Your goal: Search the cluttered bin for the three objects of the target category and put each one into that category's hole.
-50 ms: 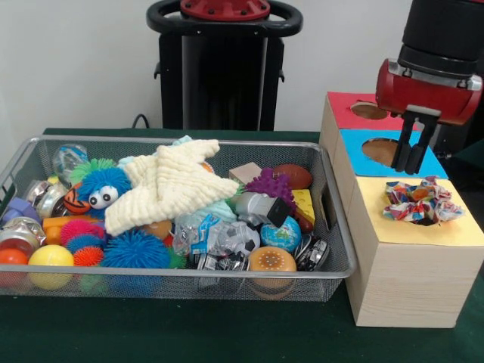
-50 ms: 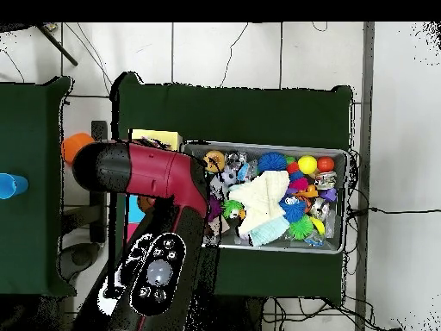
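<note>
On the desk [image 1: 227, 333] under dark green cloth, left-centre: silver wire-mesh bin [image 1: 174, 283], packed with clutter. Biggest item inside is a cream knitted star-shaped cloth [image 1: 170, 189] draped over the middle, hiding whatever sits below, so the search likely needs it moved or dug around. Just beside the bin's right edge stands a pale wooden sorting box [image 1: 408, 283] with three coloured top panels: red at the far end, blue in the middle, yellow nearest the camera. Red and blue holes show open. A crumpled multicolour fabric scrunchie [image 1: 422, 201] sits on the yellow panel right where its hole should be; looks like soft items go there, and it's lodged in or over the opening, can't tell which.

Black two-finger claw [image 1: 412, 155] hangs over the blue panel, behind the scrunchie. Fingers nearly together, holding nothing, touching nothing.
</note>
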Available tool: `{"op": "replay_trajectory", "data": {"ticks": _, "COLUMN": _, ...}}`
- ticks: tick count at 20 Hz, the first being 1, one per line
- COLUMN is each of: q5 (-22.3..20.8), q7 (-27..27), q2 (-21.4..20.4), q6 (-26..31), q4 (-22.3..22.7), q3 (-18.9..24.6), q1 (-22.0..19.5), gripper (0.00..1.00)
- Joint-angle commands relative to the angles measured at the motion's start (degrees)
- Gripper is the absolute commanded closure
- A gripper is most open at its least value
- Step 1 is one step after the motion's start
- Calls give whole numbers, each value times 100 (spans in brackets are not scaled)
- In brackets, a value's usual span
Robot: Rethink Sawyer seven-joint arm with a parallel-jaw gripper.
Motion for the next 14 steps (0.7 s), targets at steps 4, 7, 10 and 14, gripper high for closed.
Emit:
{"op": "replay_trajectory", "data": {"ticks": 4, "q5": 73, "q7": 1363, "q2": 395, "q6": -620, "q4": 331, "q3": 459, "q1": -103, "gripper": 100}}
{"op": "replay_trajectory", "data": {"ticks": 7, "q5": 106, "q7": 1371, "q2": 410, "q6": -686, "q4": 343, "q3": 484, "q1": -100, "gripper": 100}}
{"op": "replay_trajectory", "data": {"ticks": 10, "q5": 125, "q7": 1380, "q2": 409, "q6": -740, "q4": 384, "q3": 495, "q1": -79, "gripper": 100}}
{"op": "replay_trajectory", "data": {"ticks": 14, "q5": 168, "q7": 1381, "q2": 451, "q6": -856, "q4": 395, "q3": 559, "q1": -99, "gripper": 100}}
